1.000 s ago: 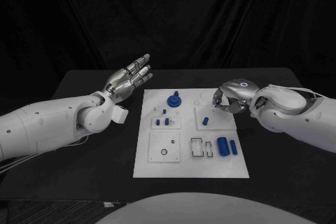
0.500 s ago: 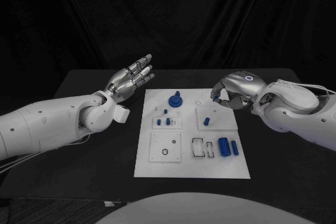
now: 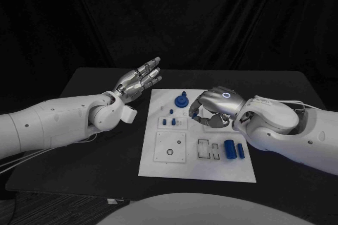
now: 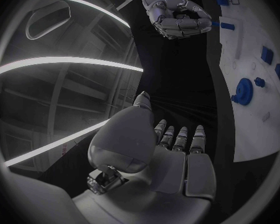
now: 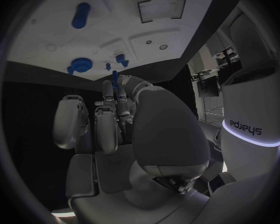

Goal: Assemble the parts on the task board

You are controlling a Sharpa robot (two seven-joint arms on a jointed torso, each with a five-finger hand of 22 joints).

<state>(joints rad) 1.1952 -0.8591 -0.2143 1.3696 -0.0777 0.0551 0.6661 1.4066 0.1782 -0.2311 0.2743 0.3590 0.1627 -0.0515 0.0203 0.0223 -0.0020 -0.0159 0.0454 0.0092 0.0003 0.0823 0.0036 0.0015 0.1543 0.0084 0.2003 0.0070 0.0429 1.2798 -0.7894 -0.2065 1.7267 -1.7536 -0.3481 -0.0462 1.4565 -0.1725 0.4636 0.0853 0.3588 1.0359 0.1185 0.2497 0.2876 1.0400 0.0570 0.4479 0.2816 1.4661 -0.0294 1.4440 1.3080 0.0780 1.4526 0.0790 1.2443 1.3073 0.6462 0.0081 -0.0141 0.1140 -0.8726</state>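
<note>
The left hand [image 3: 140, 77] is raised above the tabletop [image 3: 92, 88] beside the board's [image 3: 197, 169] far left corner, fingers straight and spread, holding nothing. The right hand [image 3: 210, 110] hangs curled over the board's middle, pinching a small blue peg [image 5: 114, 78] at its fingertips. A blue disc [image 3: 181, 101] stands near the board's far edge, just beside that hand; two cylinders [image 3: 234, 149] lie near the right edge.

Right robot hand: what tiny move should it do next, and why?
Probably lower a little toward the board. The right robot hand pinches a small blue peg and hangs above the board's middle, so the peg likely needs setting in place there.
</note>
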